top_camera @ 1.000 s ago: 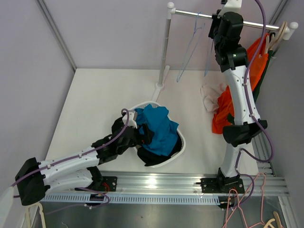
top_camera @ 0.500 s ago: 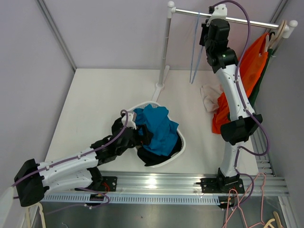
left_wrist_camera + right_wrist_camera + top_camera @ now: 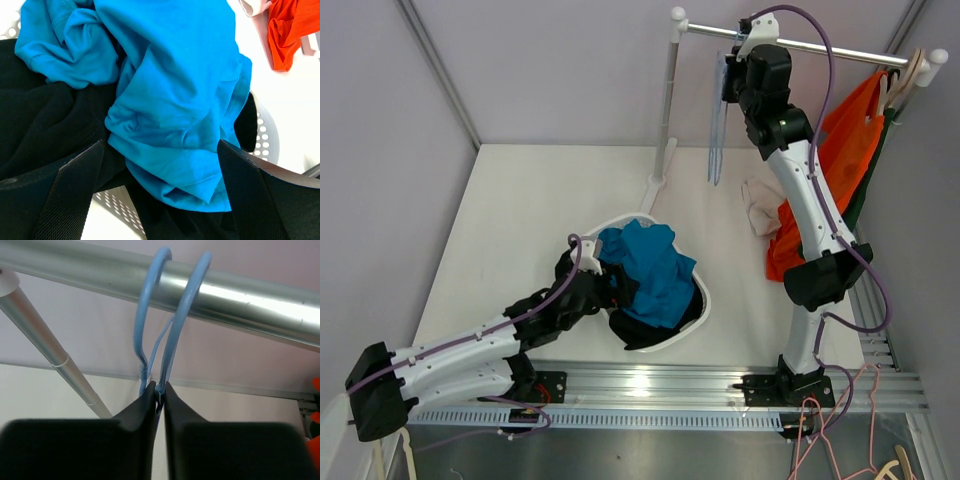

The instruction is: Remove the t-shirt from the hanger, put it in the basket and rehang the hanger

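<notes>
Bare hanger parked on the rail, t-shirt already off.
Right tool [image 3: 160, 390] was pinched on the neck of a blue hanger [image 3: 186, 295], its hook over the rail [image 3: 250, 300] and a second hanger [image 3: 146, 300] just beside it. Probably best to check that the hook seated, then open and back straight off without snagging the neighbour. Left tool [image 3: 160, 145] was spread over the blue t-shirt [image 3: 655, 265], which lay in the basket [image 3: 263, 142] on dark clothes [image 3: 45, 125]. The white surface [image 3: 520, 220] was boxed in by plain pale walls [image 3: 550, 70], and an orange shirt [image 3: 840, 150] hung at the rail's right end.

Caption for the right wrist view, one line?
Right gripper shut on a blue hanger hooked over the metal rail.
</notes>
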Controlling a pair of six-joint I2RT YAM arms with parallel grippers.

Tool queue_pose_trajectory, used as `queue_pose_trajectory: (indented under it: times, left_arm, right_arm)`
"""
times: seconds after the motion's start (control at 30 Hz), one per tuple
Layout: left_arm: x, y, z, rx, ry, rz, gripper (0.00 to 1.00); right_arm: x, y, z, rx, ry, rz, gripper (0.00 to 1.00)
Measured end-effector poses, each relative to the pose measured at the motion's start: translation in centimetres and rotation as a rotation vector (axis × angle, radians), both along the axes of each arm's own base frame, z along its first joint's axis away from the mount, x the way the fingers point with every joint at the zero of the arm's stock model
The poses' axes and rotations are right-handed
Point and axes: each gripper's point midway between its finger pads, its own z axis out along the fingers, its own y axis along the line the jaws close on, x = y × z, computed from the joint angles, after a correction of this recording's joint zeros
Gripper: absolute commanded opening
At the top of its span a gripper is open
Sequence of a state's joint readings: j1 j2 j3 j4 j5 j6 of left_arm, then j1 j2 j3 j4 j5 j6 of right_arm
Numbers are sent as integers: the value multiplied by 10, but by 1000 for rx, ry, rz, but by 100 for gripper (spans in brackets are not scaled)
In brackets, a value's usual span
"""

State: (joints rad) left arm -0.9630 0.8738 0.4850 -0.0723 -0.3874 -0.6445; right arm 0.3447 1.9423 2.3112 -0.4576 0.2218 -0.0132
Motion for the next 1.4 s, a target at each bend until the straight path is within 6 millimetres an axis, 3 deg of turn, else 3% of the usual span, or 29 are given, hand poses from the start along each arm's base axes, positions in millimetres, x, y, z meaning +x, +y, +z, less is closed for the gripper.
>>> queue_pose_trajectory:
  times: [0.07,0.27,0.4,0.53,0.67,0.77,0.87,0.97,1.07,1.23,1.4]
  left_arm:
    - [0,0,1,-1,-1,0,99]
    - [-1,1,-1,7,4,0,100]
    - [-3,3,-2,11,6,-2,99]
    - [-5,4,-1,18,7,-4,99]
    - [-8,5,-2,37,11,-6,99]
    - [-10,3,6,46,4,-18,99]
    - [-12,-4,26,48,-17,-44,99]
    - [-13,-17,55,39,-45,-78,100]
    - [-12,-28,86,26,-74,-104,100]
    - [-12,-34,121,2,-122,-137,99]
    - [-15,-36,130,7,-140,-171,99]
  right_arm:
    - [-1,3,-1,3,6,11,46]
    - [-9,3,-15,-13,64,9,51]
    - [-28,-7,-8,-10,88,-10,52]
    - [-71,-23,24,30,66,-27,56]
    - [-132,-50,71,91,-1,-61,64]
    - [-176,-81,99,129,-53,-139,64]
    - [-198,-121,102,163,-49,-252,65]
    - [-205,-166,90,183,-9,-389,65]
    - [-200,-190,68,187,69,-464,65]
    - [-185,-215,37,195,181,-515,65]
    - [-172,-232,25,208,224,-532,65]
